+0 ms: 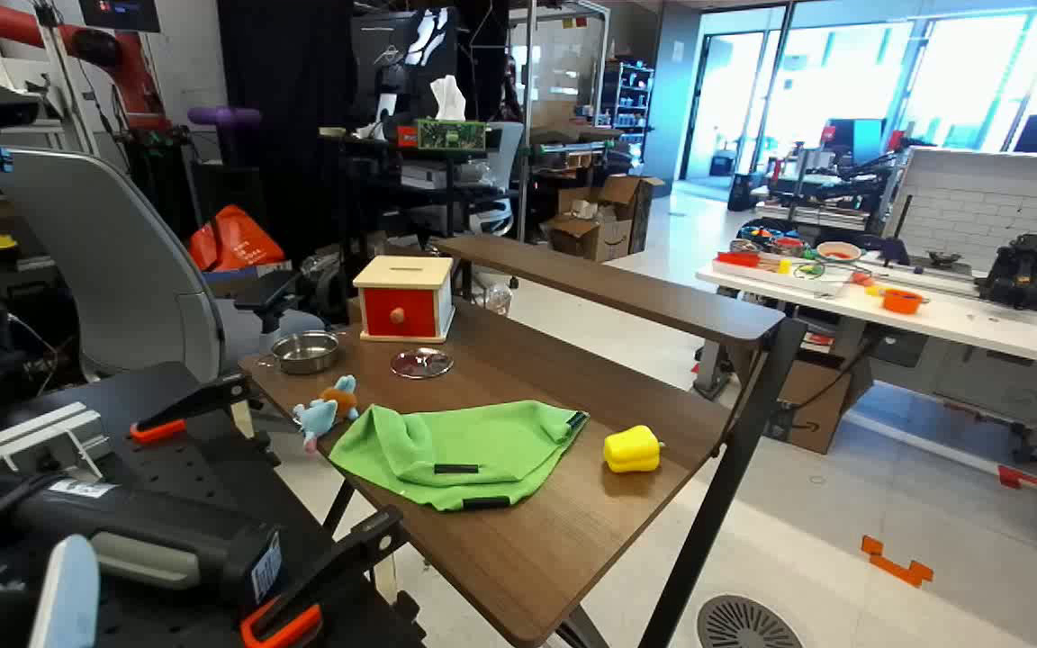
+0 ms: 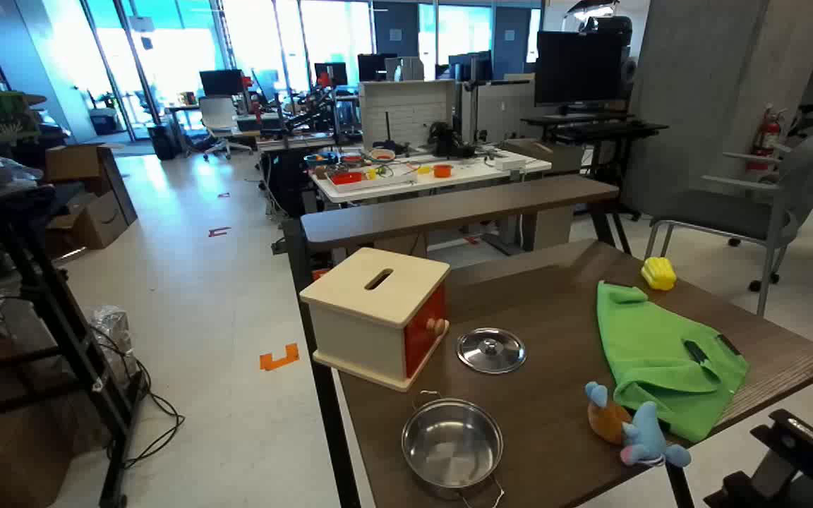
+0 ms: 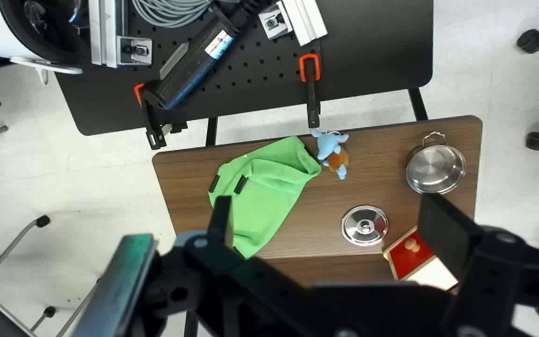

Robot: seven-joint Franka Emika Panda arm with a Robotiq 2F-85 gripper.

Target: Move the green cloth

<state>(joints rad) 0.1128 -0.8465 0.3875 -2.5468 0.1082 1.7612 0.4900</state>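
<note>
Left to right in an exterior view: clamp [image 1: 194, 403] sits on the edge of the black bench [image 1: 212, 463], presumably pinning it solid. Pot [image 1: 305, 352] is uncovered near a corner of the desk [image 1: 518, 551]. Plush toy [image 1: 317, 416] is at the desk edge, just beside the green cloth [image 1: 482, 450]; can't tell if they touch, so I might drag it along. Box [image 1: 419, 310] stands with its drawer knob [image 1: 398, 315] facing out over the desk, likely so it can be pulled. Lid [image 1: 421, 363] lies flat on the desk near the box, off the pot, likely its own item. Cloth lies rumpled on the desk between plush toy and yellow pepper [image 1: 632, 449]; nothing visible weighs it down, and the raised fold looks like my best pinch point, since the flat parts give little to grab. Pepper is near but apart, so shouldn't snag. Claw [image 3: 328, 206], wrist view: jaws spread wide, holding nothing, touching nothing I can see; desk looks well below it. Cloth shows off-centre of the gap, so I'd shift over before lowering.
</note>
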